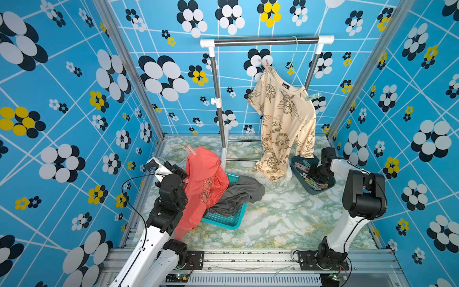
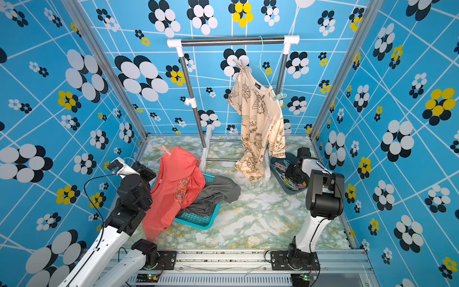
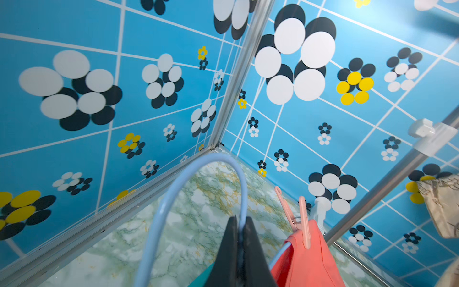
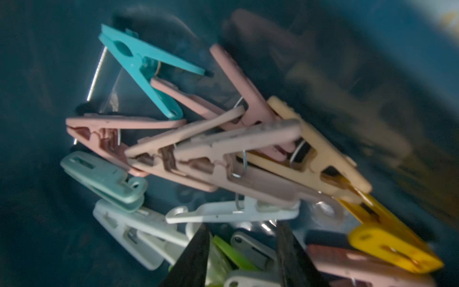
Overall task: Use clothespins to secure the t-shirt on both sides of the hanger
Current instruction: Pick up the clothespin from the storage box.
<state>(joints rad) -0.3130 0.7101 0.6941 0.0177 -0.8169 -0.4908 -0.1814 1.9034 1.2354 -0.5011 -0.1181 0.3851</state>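
The right claw (image 4: 242, 225) is hovering half open, seemingly empty, over the pins (image 4: 223, 149), a white pin (image 4: 231, 211) lying crosswise just beyond its tips. The left claw (image 3: 239, 221) is clamping the hanger (image 3: 245, 196).

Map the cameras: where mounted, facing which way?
Top views: high above the robot, looking forward-down at the rack; both arms show.
Left wrist: on left arm, facing a back corner; fingers shut on blue hanger.
Right wrist: on right arm, facing down into tray of clothespins; fingers apart.
Shared: pink clothespin on coral t-shirt, left wrist and both top views.
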